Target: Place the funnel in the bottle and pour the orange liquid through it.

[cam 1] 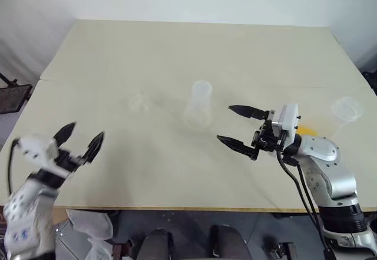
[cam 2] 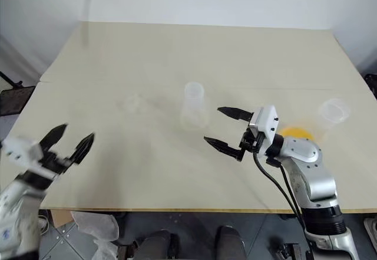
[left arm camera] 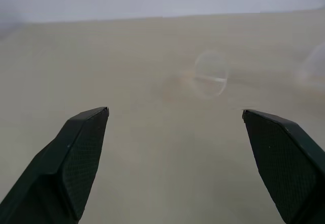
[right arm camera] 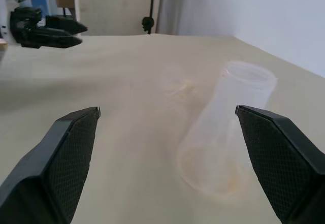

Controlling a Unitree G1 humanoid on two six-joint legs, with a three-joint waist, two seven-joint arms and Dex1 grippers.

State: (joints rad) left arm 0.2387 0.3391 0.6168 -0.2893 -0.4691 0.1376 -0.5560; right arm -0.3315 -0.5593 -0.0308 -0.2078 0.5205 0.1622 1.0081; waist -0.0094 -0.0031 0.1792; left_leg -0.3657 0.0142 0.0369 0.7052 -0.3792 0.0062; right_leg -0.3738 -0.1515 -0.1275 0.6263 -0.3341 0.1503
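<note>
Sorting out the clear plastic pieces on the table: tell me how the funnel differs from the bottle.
The funnel is small and low on the table; the bottle is much taller. The funnel sits toward the left gripper; the bottle stands mid-table, close to the right gripper. The funnel is barely visible; the bottle's round open mouth shows plainly. Both are clear, colourless and untouched.

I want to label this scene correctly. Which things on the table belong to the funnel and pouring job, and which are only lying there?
For the job:
- funnel, left of the bottle
- bottle, upright at mid-table
- orange liquid, by the right arm
- left gripper and right gripper, both open and empty

Just there:
- clear cup, at the right edge
- table
</note>
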